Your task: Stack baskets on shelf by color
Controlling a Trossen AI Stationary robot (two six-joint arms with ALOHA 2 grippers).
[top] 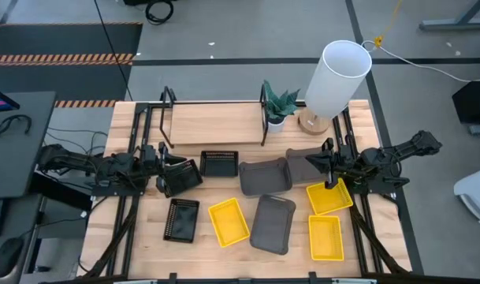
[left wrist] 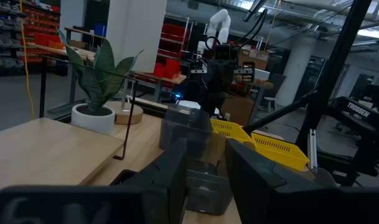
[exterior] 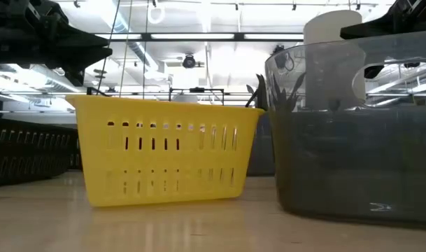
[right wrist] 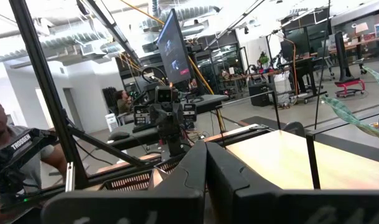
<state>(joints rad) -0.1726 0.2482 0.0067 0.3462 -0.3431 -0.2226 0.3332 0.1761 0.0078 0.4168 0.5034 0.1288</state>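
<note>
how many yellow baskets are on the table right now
3. One yellow basket lies front and centre, one at the front right, and one just behind it, under the right gripper. None is on the shelf.

You're in a robotics lab/workshop: open ceiling w/ exposed ducts [right wrist: 177, 12] and strip lights, red parts bins [left wrist: 170, 56] on racks, benches w/ monitors [right wrist: 175, 46], another white robot arm [left wrist: 217, 25] in the back, hazard-striped floor tape [top: 62, 57], grey concrete floor.
</note>
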